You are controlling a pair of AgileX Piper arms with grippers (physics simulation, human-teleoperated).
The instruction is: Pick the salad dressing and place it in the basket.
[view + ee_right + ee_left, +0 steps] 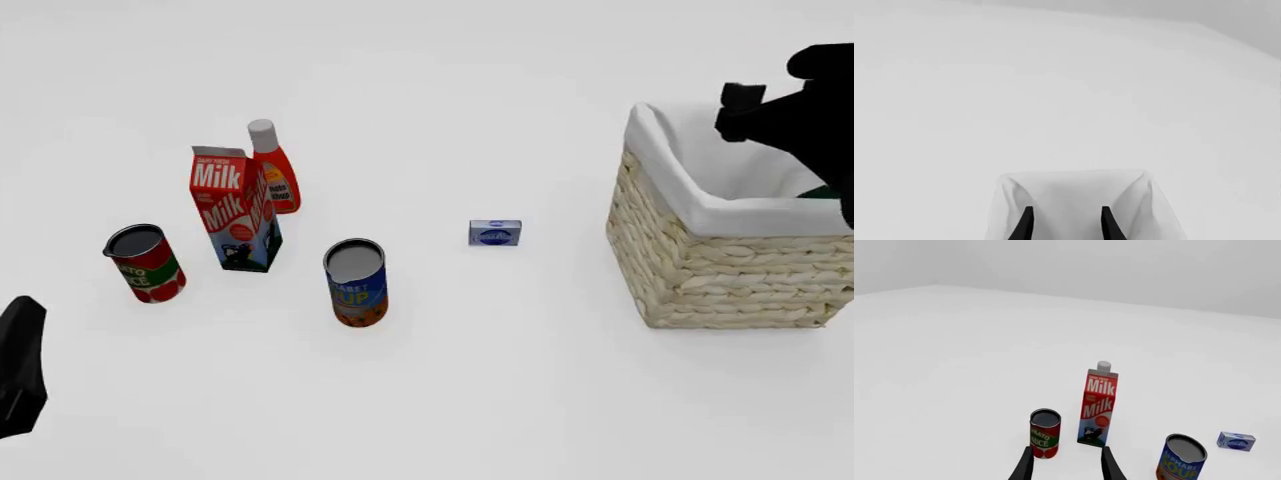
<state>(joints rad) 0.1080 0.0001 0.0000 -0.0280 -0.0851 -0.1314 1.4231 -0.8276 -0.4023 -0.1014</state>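
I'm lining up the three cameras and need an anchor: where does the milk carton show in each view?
Front view: milk carton stands at left, just in front of the orange-red bottle.
Left wrist view: it stands upright near centre, beyond the left gripper.
Right wrist view: not in it; only the basket's white lining shows.
Shared landmark: the red can beside the carton, also in the left wrist view.
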